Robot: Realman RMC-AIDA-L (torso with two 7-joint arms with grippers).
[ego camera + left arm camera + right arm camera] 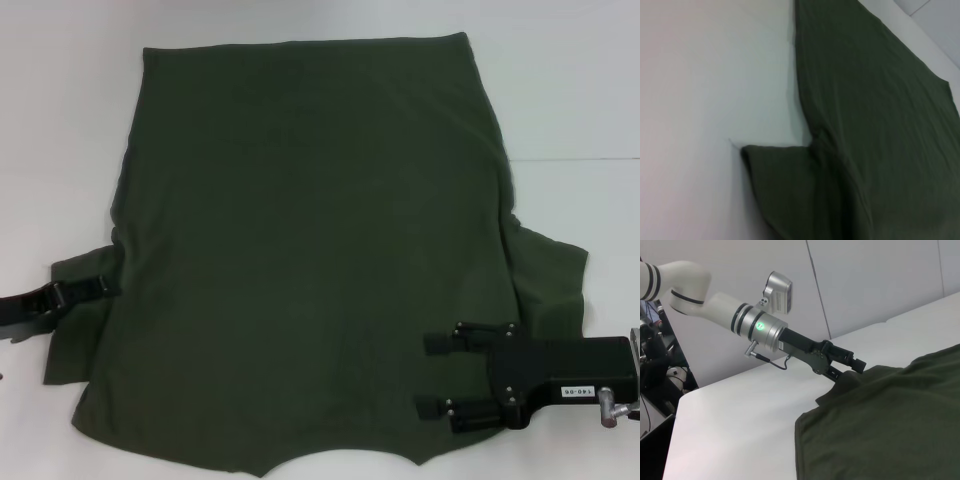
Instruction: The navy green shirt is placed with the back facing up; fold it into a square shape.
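We see the navy green shirt (300, 250) spread flat, back up, across the middle of the white table (560, 90), hem at the far side and collar notch at the near edge. Both sleeves stick out to the sides.

Our left gripper (85, 291) sits at the left sleeve, its fingers narrowed onto the sleeve's far edge; the right wrist view suggests it pinches the fabric there, though we judge this rather than see it plainly. Our right gripper (450, 375) hovers over the near right part of the shirt body with its 2 fingers spread wide, holding nothing.

The main risk, as we judge it, is a 1-sided pull: if the left arm lifts alone, the soft knit may drag and skew the whole shirt. A shallow pinch could also slip off the sleeve.

The near collar line lies right at the table's near edge, so little room remains there. Bare table is open to the far side, left and right.
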